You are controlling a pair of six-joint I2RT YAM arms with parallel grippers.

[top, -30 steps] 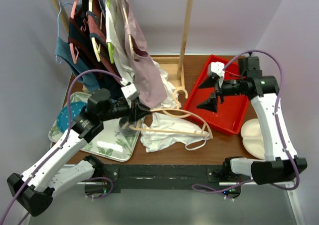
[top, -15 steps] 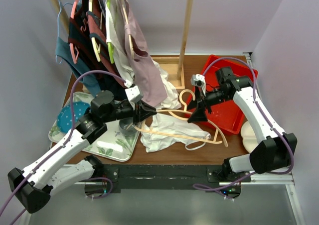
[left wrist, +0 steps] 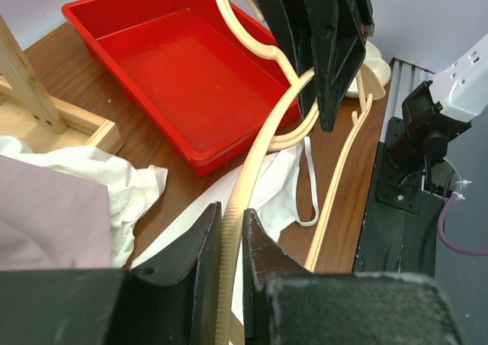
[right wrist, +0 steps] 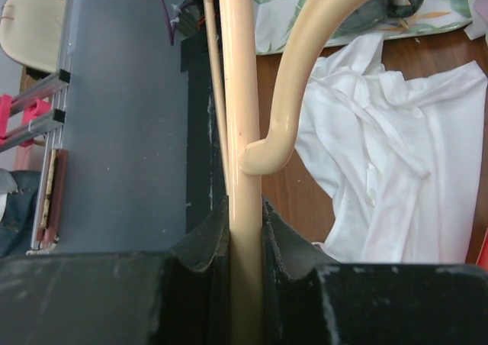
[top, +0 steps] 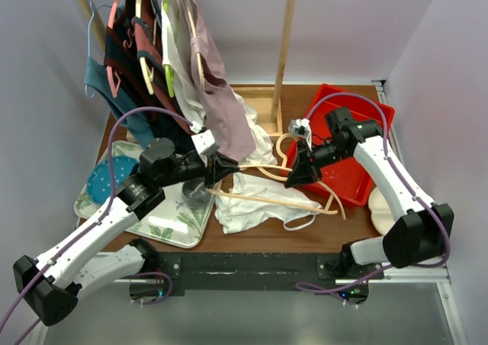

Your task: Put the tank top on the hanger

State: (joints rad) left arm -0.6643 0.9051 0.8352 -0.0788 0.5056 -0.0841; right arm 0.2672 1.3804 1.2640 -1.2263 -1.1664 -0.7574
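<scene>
Top external view recorded the large pale cream plastic hanger [top: 267,201] held above the brown wooden surface [top: 335,227]. The left end effector [top: 226,169] and right end effector [top: 296,179] were each clamped on it. The thin white fabric tank top [top: 242,214] lay crumpled beneath.

Your top camera looks down from above and behind the near edge, facing the far wall, and takes in the whole table [top: 259,238] and the clothes rack [top: 286,47]. Your left wrist camera sits close behind the left gripper [left wrist: 229,214] and looks right toward the red tray [left wrist: 191,78], while your right wrist camera sits close behind the right gripper [right wrist: 244,207] and looks left toward the near edge. All three views share the hanger [top: 267,201] and the tank top [top: 244,217] mid-table.
</scene>
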